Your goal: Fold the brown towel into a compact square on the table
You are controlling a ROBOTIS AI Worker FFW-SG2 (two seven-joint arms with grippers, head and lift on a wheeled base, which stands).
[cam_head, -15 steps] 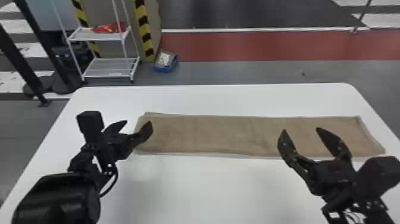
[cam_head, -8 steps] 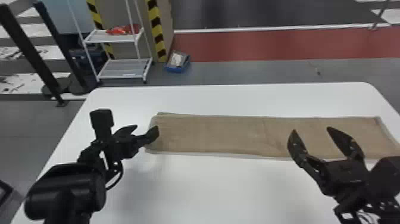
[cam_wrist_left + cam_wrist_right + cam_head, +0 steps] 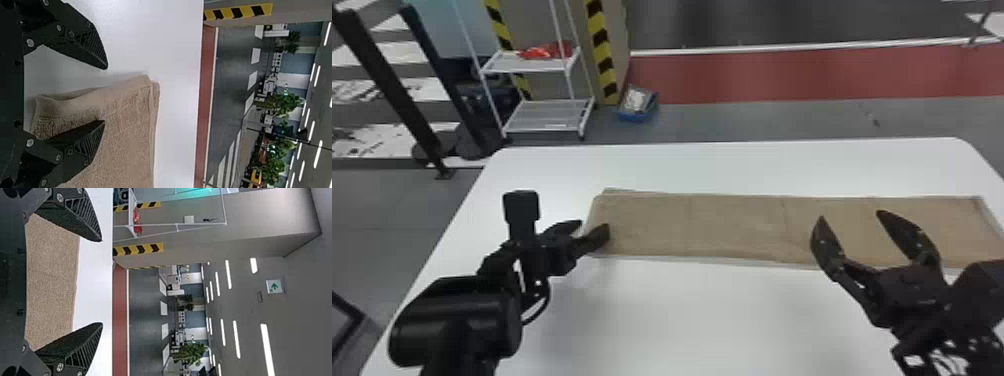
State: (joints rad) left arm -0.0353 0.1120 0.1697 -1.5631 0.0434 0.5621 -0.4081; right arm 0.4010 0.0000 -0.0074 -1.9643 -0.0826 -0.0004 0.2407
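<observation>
White counter [image 3: 682, 320], towel [image 3: 732, 225] lying along it in a strip; left fingers [image 3: 84, 45] parted at one end, right fingers [image 3: 824, 245] wide above. Best pinch every layer before folding inward.

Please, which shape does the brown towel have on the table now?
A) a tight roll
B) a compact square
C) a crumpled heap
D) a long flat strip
D: the brown towel lies flat and much longer than wide on the table, reaching from near the left pincer to beyond the right pincer.
</observation>
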